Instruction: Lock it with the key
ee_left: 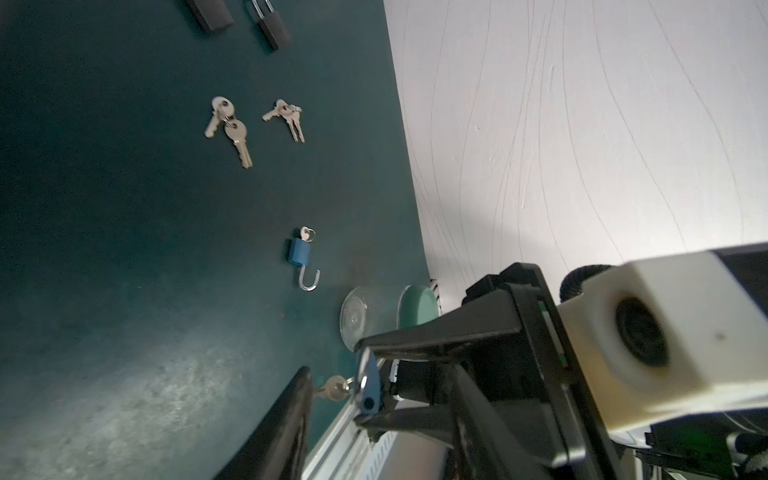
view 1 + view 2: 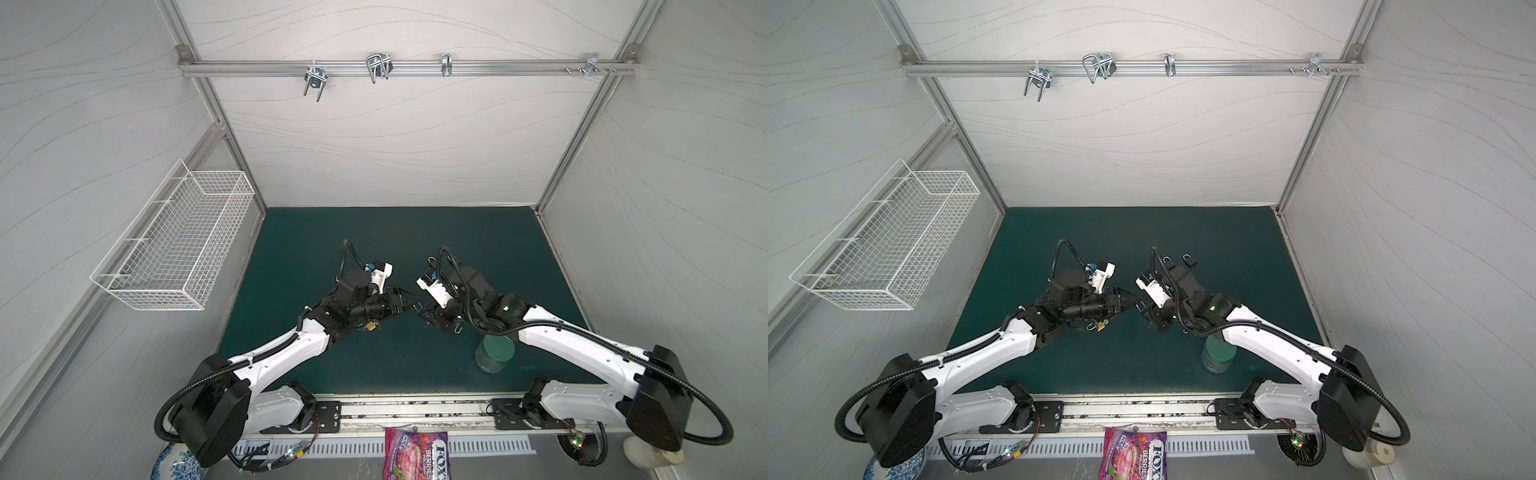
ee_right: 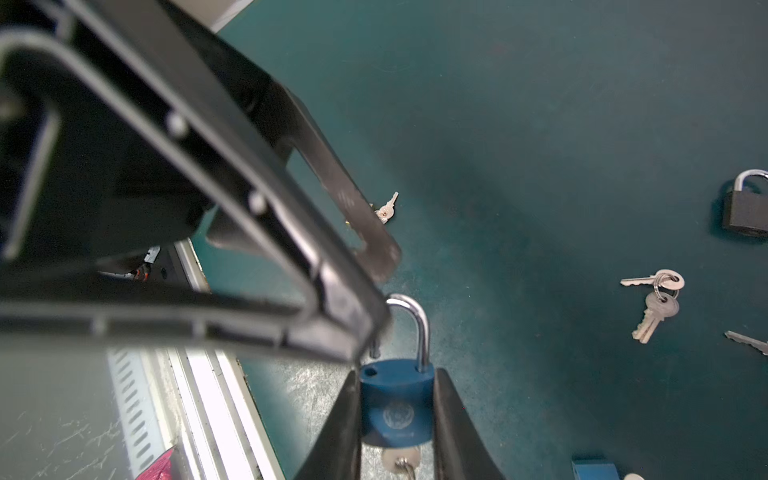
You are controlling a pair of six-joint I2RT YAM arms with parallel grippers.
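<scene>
- The left hand [image 3: 380, 297] reaches in from the left with its jaws apart, one tip on each side of the shackle's bend. I cannot tell whether either tip touches the steel.
- The risk here is a push off the line of the legs. The shackle [image 3: 415, 322] could then swivel on its seated leg, and the free leg would land on the body beside its hole.
- The free leg's end hangs just above that hole. The left hand partly hides it, so the line-up cannot be fully checked.
- The padlock [image 3: 397, 409] is held off the surface [image 3: 540, 124], in the middle where the two hands meet in both top views. Its long axis runs from key to shackle and lies roughly across the surface, as I judge it. The shackle end points toward the left hand.
- The key [image 3: 401, 459] sits in the keyhole at the end nearer the right wrist. A hard push could slide the smooth body back through the grip and jam the key.
- The right hand [image 3: 398, 376] is closed on the padlock's blue body, with one finger on each narrow side.
</scene>
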